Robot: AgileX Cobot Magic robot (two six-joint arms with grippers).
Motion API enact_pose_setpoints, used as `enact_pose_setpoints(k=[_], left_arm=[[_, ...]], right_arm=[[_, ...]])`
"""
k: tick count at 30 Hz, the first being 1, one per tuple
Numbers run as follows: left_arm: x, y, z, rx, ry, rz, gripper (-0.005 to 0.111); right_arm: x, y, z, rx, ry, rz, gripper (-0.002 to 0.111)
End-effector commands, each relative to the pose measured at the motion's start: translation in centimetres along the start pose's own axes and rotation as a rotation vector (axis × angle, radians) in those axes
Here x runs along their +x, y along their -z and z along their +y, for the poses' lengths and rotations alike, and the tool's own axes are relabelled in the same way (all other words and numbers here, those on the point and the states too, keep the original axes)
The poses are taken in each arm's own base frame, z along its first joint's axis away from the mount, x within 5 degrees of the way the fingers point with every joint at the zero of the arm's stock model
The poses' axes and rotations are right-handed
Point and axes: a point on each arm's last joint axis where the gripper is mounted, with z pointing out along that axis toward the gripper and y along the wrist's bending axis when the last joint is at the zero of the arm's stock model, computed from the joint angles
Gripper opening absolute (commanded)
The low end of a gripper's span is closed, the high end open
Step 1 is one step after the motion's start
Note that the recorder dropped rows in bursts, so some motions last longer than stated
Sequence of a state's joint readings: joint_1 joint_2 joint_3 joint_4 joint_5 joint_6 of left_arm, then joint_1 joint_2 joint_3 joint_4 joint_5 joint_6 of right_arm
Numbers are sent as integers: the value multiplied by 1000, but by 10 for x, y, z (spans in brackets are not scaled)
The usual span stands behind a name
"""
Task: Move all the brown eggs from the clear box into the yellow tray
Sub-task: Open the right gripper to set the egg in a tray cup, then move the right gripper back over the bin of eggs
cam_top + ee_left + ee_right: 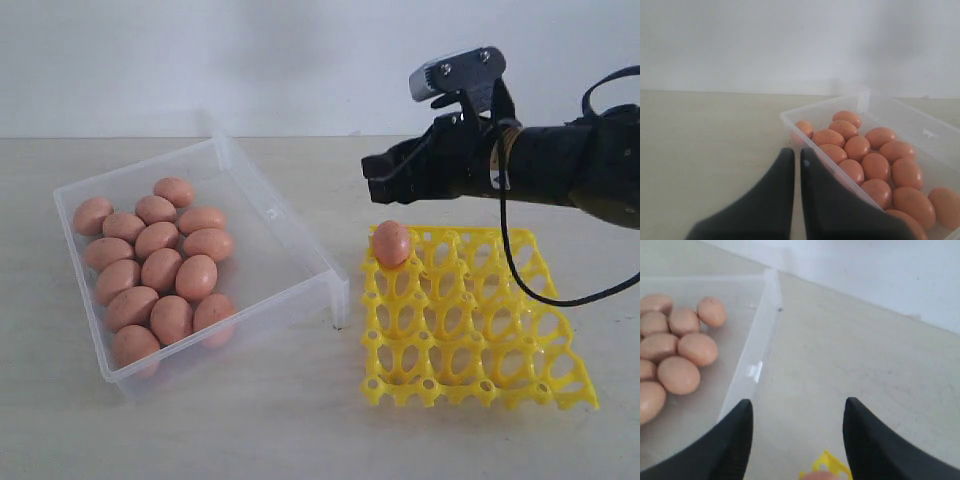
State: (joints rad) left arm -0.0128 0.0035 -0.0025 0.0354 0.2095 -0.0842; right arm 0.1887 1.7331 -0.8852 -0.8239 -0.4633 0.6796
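One beige tabletop (300, 440) under yellow tray (480, 390), white wall (200, 60) behind

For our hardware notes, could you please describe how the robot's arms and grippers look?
The right arm is black and bulky, with a grey camera housing bolted on top and a thin black cable looping below. The right gripper has two matte black fingers tapering to blunt tips. The left gripper has the same black tapered fingers; its arm is out of view.
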Motion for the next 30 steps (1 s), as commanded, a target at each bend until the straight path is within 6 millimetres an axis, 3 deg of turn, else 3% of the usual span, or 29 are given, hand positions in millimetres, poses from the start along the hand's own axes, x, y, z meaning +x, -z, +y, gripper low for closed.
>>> enact_pose_setpoints(k=[1, 3, 8, 12, 19, 22, 26, 30], left_arm=[[0, 0, 0, -2, 1, -5, 4], [0, 0, 0, -2, 1, -5, 4], [0, 0, 0, -2, 1, -5, 4], [0, 0, 0, -2, 1, -5, 4], [0, 0, 0, -2, 1, -5, 4], [1, 0, 0, -2, 1, -2, 4], [1, 0, 0, -2, 1, -2, 4], [1, 0, 0, -2, 1, -2, 4]], right_arm=[[-23, 16, 2, 3, -39, -86, 46], [-27, 20, 4, -9, -58, -91, 38], [-23, 18, 29, -128, 11, -20, -1], [-24, 14, 59, -219, 13, 9, 0], [-49, 2, 115, -287, 55, 82, 0], [-59, -11, 128, -327, -53, 152, 0], [-57, -32, 144, -535, -205, 250, 0], [-54, -56, 148, -582, -250, 286, 0]])
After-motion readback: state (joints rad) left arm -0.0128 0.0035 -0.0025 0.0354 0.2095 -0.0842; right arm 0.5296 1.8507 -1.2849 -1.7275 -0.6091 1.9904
